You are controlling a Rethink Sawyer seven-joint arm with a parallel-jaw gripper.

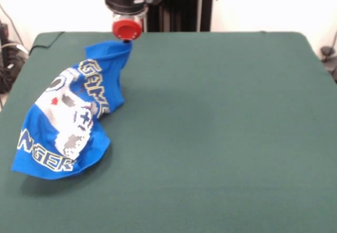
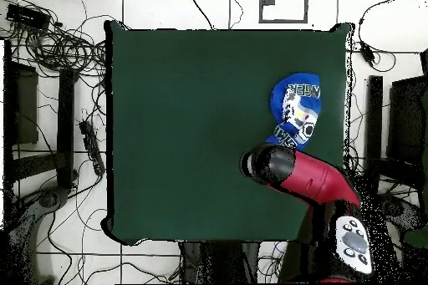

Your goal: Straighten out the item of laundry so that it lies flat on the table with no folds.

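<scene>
The bright blue T-shirt [image 1: 68, 122] with white lettering and a controller print lies crumpled on the left side of the dark green table [image 1: 221, 128]. One corner is pulled up into a peak at the table's far edge. My gripper [image 1: 127, 39], under a red round part, is shut on that raised corner; its fingertips are barely visible. In the overhead view the shirt [image 2: 298, 102] lies near the table's right edge [image 2: 344, 89], and my red and black arm [image 2: 305, 177] hides the gripper and the held corner.
The shirt's lower end reaches close to the table's left edge [image 1: 16, 93] in the front view. Cables and dark equipment [image 1: 8, 54] stand off the table at the left. Cables [image 2: 58, 48] lie on the floor around the table.
</scene>
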